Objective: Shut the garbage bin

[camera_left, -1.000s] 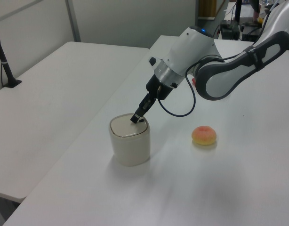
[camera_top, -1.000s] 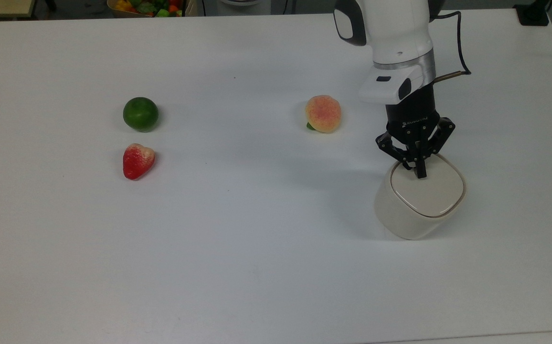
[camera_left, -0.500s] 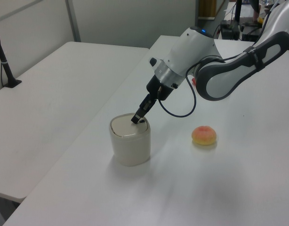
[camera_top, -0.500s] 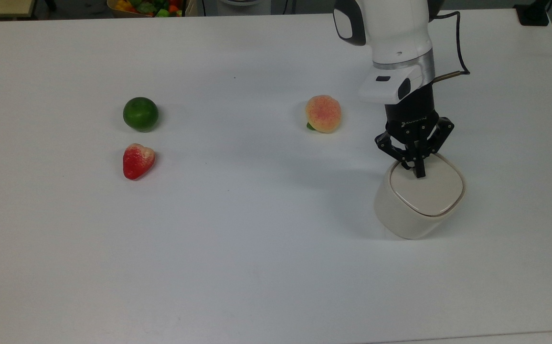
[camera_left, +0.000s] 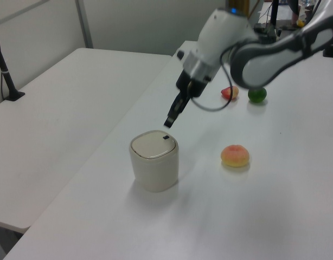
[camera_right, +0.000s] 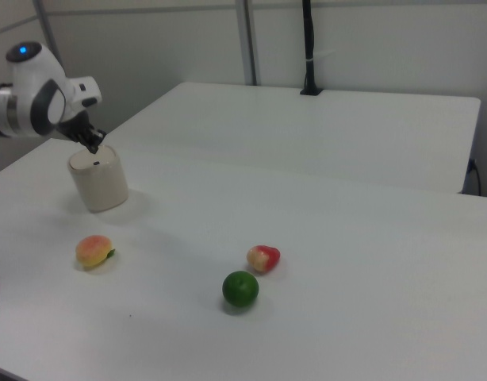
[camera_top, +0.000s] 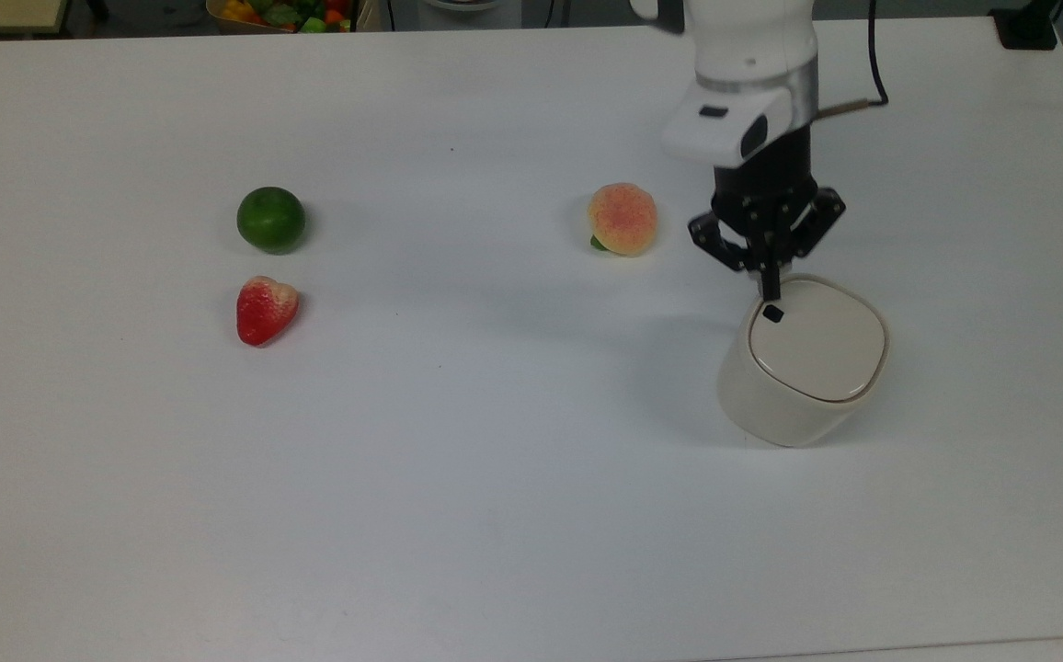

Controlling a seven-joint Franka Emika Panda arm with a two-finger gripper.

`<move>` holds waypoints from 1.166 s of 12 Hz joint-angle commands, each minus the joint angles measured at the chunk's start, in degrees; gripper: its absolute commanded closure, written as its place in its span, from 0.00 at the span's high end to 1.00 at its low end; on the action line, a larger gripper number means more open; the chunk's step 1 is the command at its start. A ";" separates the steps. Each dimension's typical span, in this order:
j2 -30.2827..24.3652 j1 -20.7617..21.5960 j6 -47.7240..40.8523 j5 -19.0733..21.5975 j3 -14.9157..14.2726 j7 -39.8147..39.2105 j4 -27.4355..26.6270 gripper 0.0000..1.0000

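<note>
The cream-white garbage bin (camera_top: 800,368) (camera_left: 153,162) (camera_right: 98,181) stands on the white table at the top view's right. Its flat lid lies down on the tub, and the small black tab (camera_top: 772,313) faces up near the lid's far edge. My gripper (camera_top: 771,291) (camera_left: 169,123) (camera_right: 93,148) hangs just above that edge, clear of the lid, fingers together and holding nothing.
A peach (camera_top: 622,218) (camera_left: 235,155) lies to the left of the bin in the top view. A green lime (camera_top: 270,219) and a red strawberry (camera_top: 265,309) sit far off at the top view's left. A crate of produce (camera_top: 283,14) stands beyond the table's back edge.
My gripper has lifted off the lid and drawn back toward the table's far side. The black tab, covered before by the fingers, now shows. The bin has shifted slightly.
</note>
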 commanded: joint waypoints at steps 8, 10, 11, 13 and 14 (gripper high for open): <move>-23.74 -12.70 -42.99 3.86 0.21 -6.89 -3.22 0.58; -26.83 -15.34 -48.11 3.86 0.04 -7.70 -3.40 0.99; -28.06 -16.57 -50.22 3.33 -0.05 -7.71 -3.40 1.00; -29.90 -16.23 -54.26 2.89 -4.15 -7.88 -3.57 1.00; -29.83 -16.05 -54.90 2.71 -5.14 -7.71 -3.49 1.00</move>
